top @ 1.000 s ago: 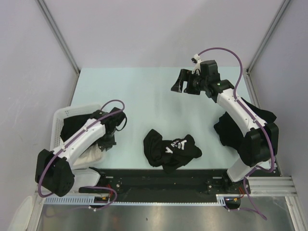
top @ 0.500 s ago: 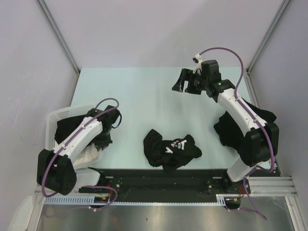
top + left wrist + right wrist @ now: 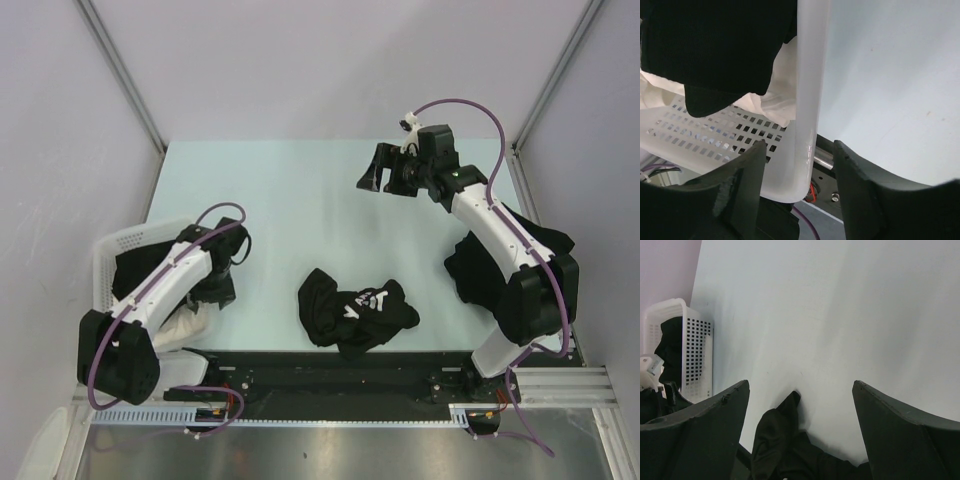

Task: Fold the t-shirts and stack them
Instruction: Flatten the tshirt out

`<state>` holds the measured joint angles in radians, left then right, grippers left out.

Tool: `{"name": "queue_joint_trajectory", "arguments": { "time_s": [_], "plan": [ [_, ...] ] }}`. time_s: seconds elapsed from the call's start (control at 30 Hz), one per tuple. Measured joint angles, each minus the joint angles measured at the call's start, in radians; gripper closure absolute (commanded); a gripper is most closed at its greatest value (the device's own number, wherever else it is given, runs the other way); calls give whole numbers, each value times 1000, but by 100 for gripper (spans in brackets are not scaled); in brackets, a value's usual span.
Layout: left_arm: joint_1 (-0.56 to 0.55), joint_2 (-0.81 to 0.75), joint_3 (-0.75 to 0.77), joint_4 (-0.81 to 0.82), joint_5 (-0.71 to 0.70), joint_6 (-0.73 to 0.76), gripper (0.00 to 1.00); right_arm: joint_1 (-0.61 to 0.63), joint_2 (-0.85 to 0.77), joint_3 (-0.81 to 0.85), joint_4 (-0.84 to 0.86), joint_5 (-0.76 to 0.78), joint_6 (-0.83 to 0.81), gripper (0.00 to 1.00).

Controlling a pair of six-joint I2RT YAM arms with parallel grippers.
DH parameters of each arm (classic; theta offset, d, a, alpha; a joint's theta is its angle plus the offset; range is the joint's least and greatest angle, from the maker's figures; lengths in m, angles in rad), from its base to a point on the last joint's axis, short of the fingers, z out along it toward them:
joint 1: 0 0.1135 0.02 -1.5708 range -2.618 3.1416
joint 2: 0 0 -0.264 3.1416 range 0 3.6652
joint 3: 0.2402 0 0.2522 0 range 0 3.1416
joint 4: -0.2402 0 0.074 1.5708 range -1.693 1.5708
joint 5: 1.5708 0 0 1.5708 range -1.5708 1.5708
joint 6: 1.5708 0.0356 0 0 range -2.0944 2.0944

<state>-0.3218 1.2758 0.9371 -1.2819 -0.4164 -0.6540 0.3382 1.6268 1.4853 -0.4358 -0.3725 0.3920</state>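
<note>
A crumpled black t-shirt (image 3: 355,312) with white lettering lies at the near centre of the bench (image 3: 300,200). The left fingers (image 3: 740,190), spread, straddle the white basket (image 3: 807,75) rim, gripping nothing; another black t-shirt (image 3: 715,45) lies inside over a white cloth (image 3: 775,95). The right fingers (image 3: 700,420) hang parted and empty above the far bench.

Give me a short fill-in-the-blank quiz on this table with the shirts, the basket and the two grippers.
1. The crumpled t-shirt at the near centre of the table bears ____ lettering.
2. The ____ arm's gripper straddles the white basket's rim.
3. The right gripper is ____ and holds nothing.
Missing words: white; left; open.
</note>
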Motion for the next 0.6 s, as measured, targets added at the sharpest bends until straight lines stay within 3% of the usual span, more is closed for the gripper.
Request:
{"name": "queue_joint_trajectory", "arguments": {
  "time_s": [0.1, 0.27, 0.37, 0.4, 0.6],
  "plan": [
    [1, 1, 11, 6, -11, 0, 30, 0, 0, 0, 0, 1, 0, 10],
    [2, 8, 56, 16, -48, -2, 29, 2, -1, 0, 0, 30, -12, 10],
    [2, 13, 118, 18, -60, 4, 30, 22, -19, -8, -2, 110, -47, 8],
    [2, 16, 146, 19, -60, 11, 29, 32, -32, -11, -5, 141, -61, 1],
    [-70, 66, 323, 55, -60, 79, 31, 121, -110, -6, -17, 299, -144, 0]
  ]
}}
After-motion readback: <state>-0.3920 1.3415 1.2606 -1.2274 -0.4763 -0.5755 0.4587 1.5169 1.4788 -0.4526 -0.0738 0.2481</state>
